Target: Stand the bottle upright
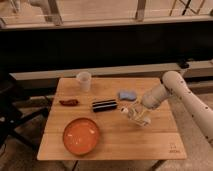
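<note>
The gripper [134,113] sits low over the right half of the table [150,142], its fingers closed tight on the bottle [131,114], a small clear thing with a pale label that shows between and just left of the fingers. The bottle appears tilted rather than standing (its exact lean is hard to read against the fingers), which fits a grip meant to swing it onto its base. The white arm [172,90] reaches in from the right edge of the scene, angled down so the wrist can turn the bottle over bare wood.

Just far of the gripper lies a blue sponge [127,94], and to its left a black bar [104,105]. Further left is a dark red item [69,102]; a translucent cup [84,80] stands at the far left, and an orange plate [81,136] lies near left, well apart from the grip.
</note>
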`<action>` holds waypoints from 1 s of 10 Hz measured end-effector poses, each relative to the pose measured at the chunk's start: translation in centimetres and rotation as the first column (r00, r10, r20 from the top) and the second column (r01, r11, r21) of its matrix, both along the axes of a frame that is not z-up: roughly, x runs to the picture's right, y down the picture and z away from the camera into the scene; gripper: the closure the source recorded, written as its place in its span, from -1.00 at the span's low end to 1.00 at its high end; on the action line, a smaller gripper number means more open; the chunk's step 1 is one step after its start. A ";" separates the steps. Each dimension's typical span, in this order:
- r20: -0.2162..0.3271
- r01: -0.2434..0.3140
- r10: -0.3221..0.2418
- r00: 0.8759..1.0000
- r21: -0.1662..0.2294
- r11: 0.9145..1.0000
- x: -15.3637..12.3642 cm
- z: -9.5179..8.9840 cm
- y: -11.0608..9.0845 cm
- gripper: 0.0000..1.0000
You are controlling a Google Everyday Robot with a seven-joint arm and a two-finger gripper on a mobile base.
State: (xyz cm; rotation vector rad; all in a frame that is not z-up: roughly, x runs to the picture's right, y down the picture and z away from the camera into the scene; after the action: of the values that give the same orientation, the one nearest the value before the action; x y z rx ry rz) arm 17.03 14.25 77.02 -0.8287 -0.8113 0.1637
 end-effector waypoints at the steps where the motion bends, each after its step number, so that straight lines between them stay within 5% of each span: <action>1: 0.008 -0.001 0.001 1.000 0.002 1.000 -0.1 -0.2 0.0 1.00; 6: 0.026 -0.027 0.026 0.999 0.032 0.999 0.7 -3.1 -0.8 1.00; 10: 0.068 -0.057 0.056 0.996 0.014 0.998 0.2 -4.1 -0.4 1.00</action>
State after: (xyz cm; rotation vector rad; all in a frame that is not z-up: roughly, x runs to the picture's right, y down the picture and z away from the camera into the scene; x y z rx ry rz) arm 17.18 13.88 72.95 -0.7999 -0.8995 0.1796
